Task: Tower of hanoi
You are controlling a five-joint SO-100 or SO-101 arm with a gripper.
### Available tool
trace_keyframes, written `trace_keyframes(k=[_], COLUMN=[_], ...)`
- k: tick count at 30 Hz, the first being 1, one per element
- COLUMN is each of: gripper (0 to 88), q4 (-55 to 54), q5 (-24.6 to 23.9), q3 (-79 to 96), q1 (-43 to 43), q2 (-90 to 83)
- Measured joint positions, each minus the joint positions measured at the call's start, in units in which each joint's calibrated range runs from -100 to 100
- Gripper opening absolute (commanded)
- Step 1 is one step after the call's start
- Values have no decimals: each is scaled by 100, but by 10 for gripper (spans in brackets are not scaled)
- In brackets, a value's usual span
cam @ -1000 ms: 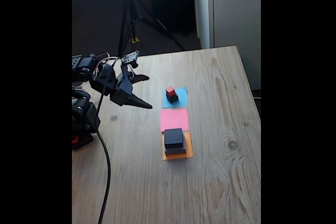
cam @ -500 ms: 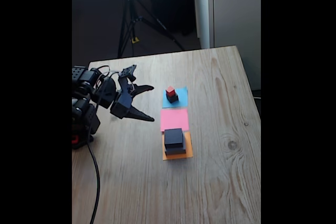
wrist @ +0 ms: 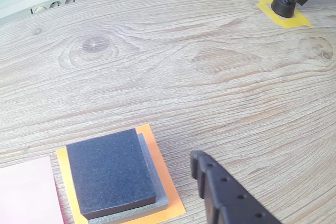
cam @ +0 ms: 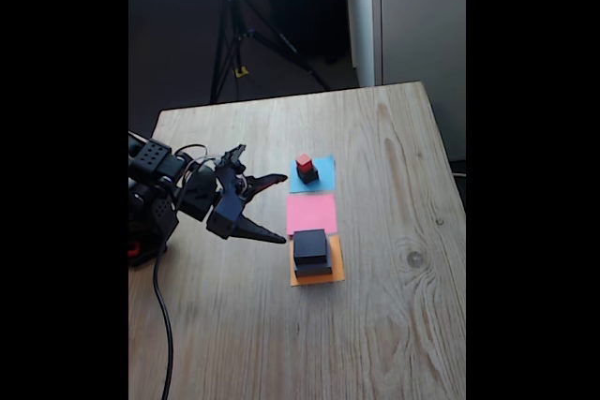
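Note:
In the fixed view a tiny red cube (cam: 304, 162) sits on a small dark grey block (cam: 308, 175) on the blue paper square (cam: 323, 176). A medium black block (cam: 310, 246) rests on the wide flat grey block (cam: 315, 271) on the orange paper (cam: 336, 273). My gripper (cam: 284, 208) is open, left of the pink paper (cam: 311, 213), with nothing between its fingers. The wrist view has the black block (wrist: 111, 171) on the grey block (wrist: 153, 174) at lower left, and one black finger (wrist: 223, 195) just right of them.
The arm's base (cam: 145, 222) and its cable (cam: 159, 325) lie at the table's left edge. A tripod (cam: 239, 35) stands behind the wooden table (cam: 394, 231). In the wrist view a black foot on yellow tape (wrist: 283, 8) sits at the far right.
The open gripper has swung down and to the right, from the far left toward the pink paper. The blocks have not moved.

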Motion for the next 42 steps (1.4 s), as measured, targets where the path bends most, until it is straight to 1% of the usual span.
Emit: trace_keyframes(k=[5,13,18,27,42], gripper=[573,577,575,582,570], q4=[-496,-1946,-2754,-3883,-4972], q5=[0,0,0,0,0], q3=[78,556,556,556,226], q1=[124,217,103,31,-207], q2=[479,1437,2103,3155,4378])
